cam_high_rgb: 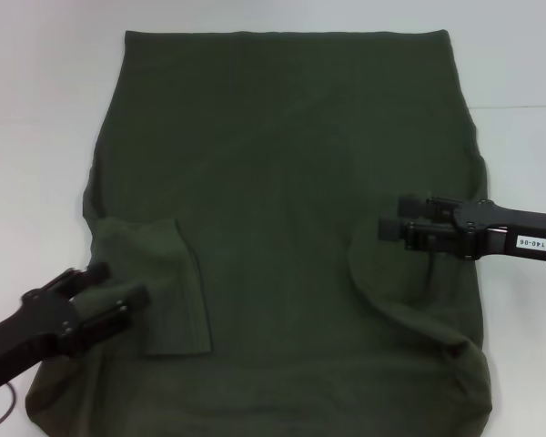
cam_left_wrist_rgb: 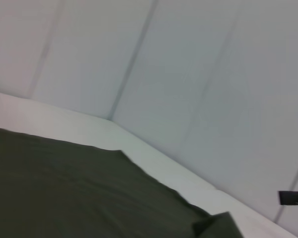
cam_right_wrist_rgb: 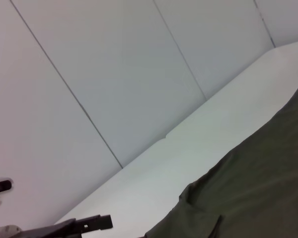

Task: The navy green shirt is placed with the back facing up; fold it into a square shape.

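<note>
Both sleeves of the navy green shirt (cam_high_rgb: 291,191) lie folded inward on the white table (cam_high_rgb: 36,109), which stays bare along either side edge. The left gripper (cam_high_rgb: 118,296), fingers apart, hovers beside the left sleeve; the right gripper (cam_high_rgb: 391,228), fingers apart, hovers over the right fold.

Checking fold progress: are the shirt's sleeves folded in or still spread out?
Folded in. On the navy green shirt, the left sleeve lies flat over the body; the right sleeve is turned inward too.
</note>
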Controlling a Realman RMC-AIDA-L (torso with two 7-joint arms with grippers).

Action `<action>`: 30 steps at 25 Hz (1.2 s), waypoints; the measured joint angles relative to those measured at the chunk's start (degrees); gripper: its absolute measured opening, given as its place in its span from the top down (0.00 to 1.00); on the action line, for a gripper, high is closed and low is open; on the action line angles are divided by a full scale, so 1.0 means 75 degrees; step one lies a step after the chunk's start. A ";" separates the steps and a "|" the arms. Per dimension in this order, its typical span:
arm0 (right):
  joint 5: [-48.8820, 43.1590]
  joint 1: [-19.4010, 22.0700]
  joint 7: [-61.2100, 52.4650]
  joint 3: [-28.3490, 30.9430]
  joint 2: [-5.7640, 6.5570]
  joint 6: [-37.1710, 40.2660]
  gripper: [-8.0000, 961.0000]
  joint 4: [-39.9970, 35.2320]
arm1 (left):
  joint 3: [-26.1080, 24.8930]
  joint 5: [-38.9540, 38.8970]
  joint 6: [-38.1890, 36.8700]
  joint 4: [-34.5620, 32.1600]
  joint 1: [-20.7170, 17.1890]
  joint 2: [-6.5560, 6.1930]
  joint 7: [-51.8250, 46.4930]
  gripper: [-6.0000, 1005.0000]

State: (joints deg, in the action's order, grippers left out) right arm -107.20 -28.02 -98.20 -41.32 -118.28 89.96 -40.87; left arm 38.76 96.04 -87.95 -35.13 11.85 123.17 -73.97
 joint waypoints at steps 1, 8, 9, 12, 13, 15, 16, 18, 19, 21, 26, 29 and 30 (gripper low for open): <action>-0.0031 -0.0028 -0.0008 -0.0010 0.0000 -0.0016 0.10 0.0000 | -0.0045 0.0004 -0.0005 -0.0001 -0.0033 -0.0004 -0.0006 0.11; -0.0111 -0.0131 -0.0019 -0.0030 -0.0006 -0.0190 0.10 0.0007 | -0.0395 0.0311 -0.0076 -0.0245 -0.0449 -0.0110 -0.0370 0.11; -0.0146 -0.0146 -0.0023 -0.0030 -0.0006 -0.0234 0.10 0.0010 | -0.0504 0.0463 -0.0068 -0.0281 -0.0475 -0.0113 -0.0422 0.11; -0.0209 -0.0191 -0.0060 -0.0029 -0.0004 -0.0309 0.10 0.0011 | -0.0892 0.0879 -0.0047 -0.0311 -0.0567 -0.0135 -0.0535 0.11; -0.0257 -0.0222 -0.0080 -0.0031 -0.0004 -0.0328 0.10 0.0012 | -0.0909 0.0899 -0.0044 -0.0311 -0.0573 -0.0137 -0.0540 0.11; -0.0375 -0.0285 -0.0102 -0.0034 -0.0013 -0.0336 0.10 0.0011 | -0.0995 0.0981 -0.0011 -0.0313 -0.0627 -0.0147 -0.0571 0.11; -0.0430 -0.0311 -0.0104 -0.0034 -0.0016 -0.0336 0.10 0.0013 | -0.1055 0.1017 -0.0002 -0.0314 -0.0658 -0.0153 -0.0580 0.11; -0.0524 -0.0361 -0.0110 -0.0034 -0.0019 -0.0334 0.10 0.0020 | -0.1218 0.1123 0.0010 -0.0316 -0.0689 -0.0155 -0.0582 0.11; -0.0548 -0.0378 -0.0112 -0.0034 -0.0022 -0.0334 0.10 0.0023 | -0.1329 0.1194 0.0032 -0.0317 -0.0699 -0.0156 -0.0583 0.11; -0.0563 -0.0399 -0.0114 -0.0034 -0.0029 -0.0336 0.10 0.0026 | -0.1528 0.1339 0.0085 -0.0318 -0.0704 -0.0152 -0.0582 0.11; -0.0552 -0.0413 -0.0114 0.0000 -0.0031 -0.0342 0.10 0.0025 | -0.1718 0.1697 0.0341 -0.0305 -0.0713 -0.0125 -0.0561 0.11; -0.0528 -0.0422 -0.0114 0.0026 -0.0024 -0.0345 0.10 0.0025 | -0.1707 0.1810 0.0321 -0.0290 -0.0714 -0.0123 -0.0552 0.12; -0.0525 -0.0428 -0.0114 0.0031 -0.0024 -0.0346 0.10 0.0025 | -0.1700 0.1842 0.0313 -0.0289 -0.0716 -0.0122 -0.0552 0.12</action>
State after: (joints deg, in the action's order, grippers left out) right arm -111.13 -31.22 -99.05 -41.08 -118.46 87.37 -40.68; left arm 26.01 109.85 -85.60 -37.29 6.48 122.26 -78.10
